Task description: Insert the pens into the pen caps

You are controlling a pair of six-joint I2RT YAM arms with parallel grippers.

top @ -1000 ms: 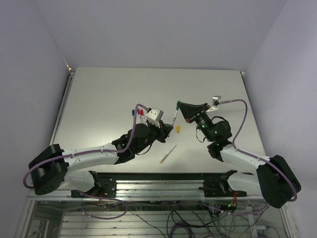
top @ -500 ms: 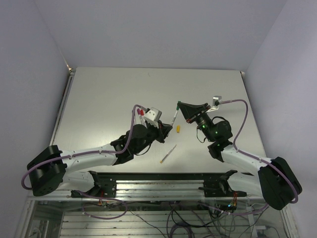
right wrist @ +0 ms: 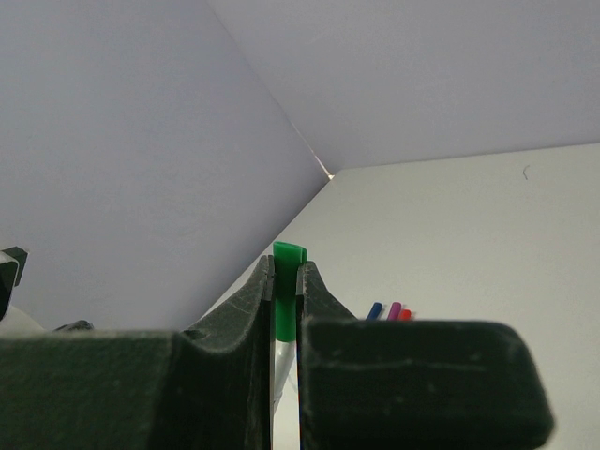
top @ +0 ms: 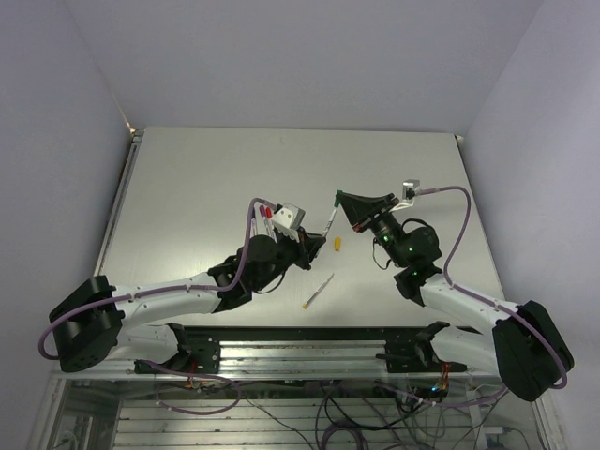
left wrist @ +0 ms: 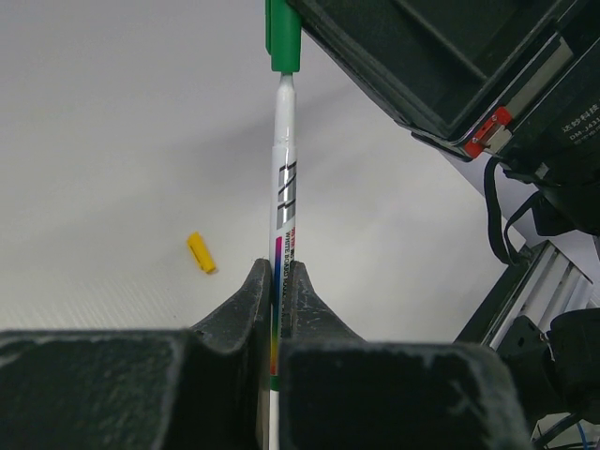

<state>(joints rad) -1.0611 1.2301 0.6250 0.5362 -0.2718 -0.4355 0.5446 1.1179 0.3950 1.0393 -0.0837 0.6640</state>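
Observation:
My left gripper (top: pixel 317 240) is shut on a white-grey pen (top: pixel 328 221) and holds it tilted above the table; the wrist view shows its jaws clamped on the barrel (left wrist: pixel 284 178). My right gripper (top: pixel 338 199) is shut on the green cap (top: pixel 336 196), which sits on the pen's upper end (left wrist: pixel 282 37). In the right wrist view the green cap (right wrist: pixel 288 277) sticks up between the jaws with the pen barrel (right wrist: pixel 280 361) below it. A yellow cap (top: pixel 337 245) lies loose on the table, also in the left wrist view (left wrist: pixel 201 252). Another uncapped pen (top: pixel 318 292) lies near the front.
A few capped pens (top: pixel 262 215) with red and blue caps lie together behind my left wrist; the right wrist view shows their blue (right wrist: pixel 374 310), purple (right wrist: pixel 395 309) and red (right wrist: pixel 406 315) caps. The grey table (top: pixel 206 178) ends at the front rail (top: pixel 309 330).
My left arm has shifted very slightly. Both grippers keep their hold on the pen and the green cap.

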